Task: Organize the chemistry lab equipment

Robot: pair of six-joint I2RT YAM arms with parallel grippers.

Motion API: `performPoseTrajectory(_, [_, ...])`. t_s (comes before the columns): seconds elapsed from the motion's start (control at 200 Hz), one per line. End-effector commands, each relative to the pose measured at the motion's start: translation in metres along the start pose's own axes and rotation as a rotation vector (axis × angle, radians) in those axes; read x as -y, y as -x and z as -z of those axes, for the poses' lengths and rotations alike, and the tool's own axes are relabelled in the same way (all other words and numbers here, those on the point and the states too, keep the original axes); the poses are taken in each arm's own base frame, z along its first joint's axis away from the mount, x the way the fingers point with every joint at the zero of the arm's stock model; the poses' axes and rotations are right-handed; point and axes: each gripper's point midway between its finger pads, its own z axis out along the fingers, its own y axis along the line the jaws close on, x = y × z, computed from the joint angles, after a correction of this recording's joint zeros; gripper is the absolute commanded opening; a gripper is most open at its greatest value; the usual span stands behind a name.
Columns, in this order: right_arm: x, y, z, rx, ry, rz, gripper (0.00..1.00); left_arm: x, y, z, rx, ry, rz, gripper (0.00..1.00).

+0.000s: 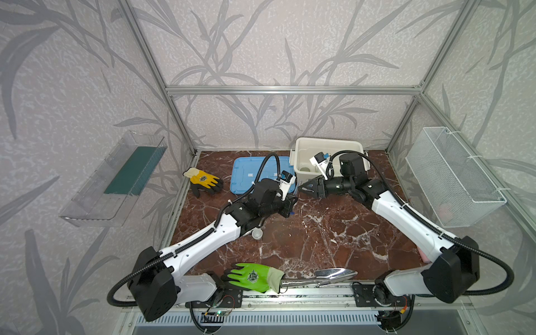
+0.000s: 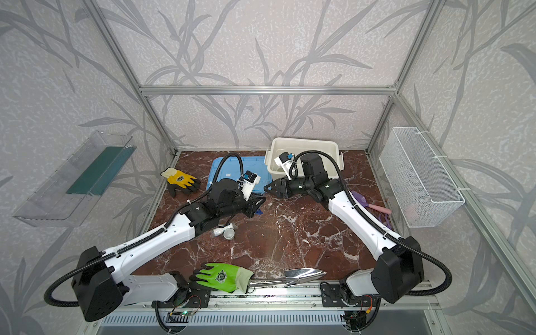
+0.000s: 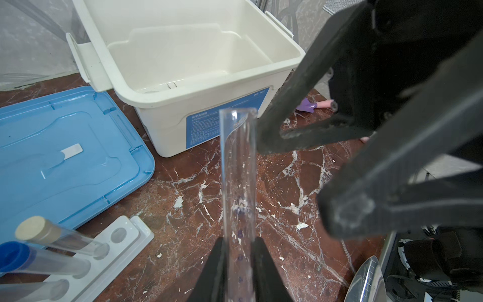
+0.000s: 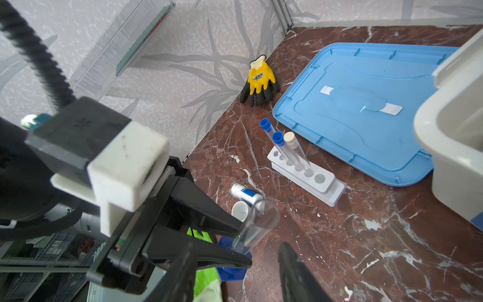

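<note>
The left gripper (image 3: 239,251) is clenched low on the clear cylinder (image 3: 237,170), held above the table (image 3: 287,261) in front of the white bin (image 3: 183,65); the right gripper (image 3: 303,183) gapes just beside its mouth; closing off-centre could knock the slick cylinder loose, or the 2 grippers could clash; the rack (image 4: 305,180) with 3 tubes, the bottle (image 4: 245,193) and the cup (image 4: 240,210) sit near, below the arm; the blue lid (image 3: 65,157) lies beside the bin.

left end effector (image 3: 239,241) pinched, right (image 1: 301,188) agape
</note>
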Motion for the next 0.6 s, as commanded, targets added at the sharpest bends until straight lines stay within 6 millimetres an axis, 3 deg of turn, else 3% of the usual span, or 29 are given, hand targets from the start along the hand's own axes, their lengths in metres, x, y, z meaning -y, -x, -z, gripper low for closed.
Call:
performPoseTrajectory(0.0, [-0.0068, 0.0134, -0.0028, 0.028, 0.004, 0.034, 0.48, 0.0092, 0.0150, 0.0093, 0.053, -0.045, 0.002, 0.21])
performPoseTrajectory(0.31, [-0.0022, 0.0164, -0.0065, 0.041, -0.007, 0.015, 0.42, 0.0144, 0.0063, 0.0112, 0.039, -0.084, 0.031, 0.20])
performPoseTrajectory(0.595, [-0.0034, 0.0148, -0.0047, 0.041, -0.011, 0.002, 0.27, 0.0141, 0.0057, 0.0106, 0.041, -0.082, 0.025, 0.20])
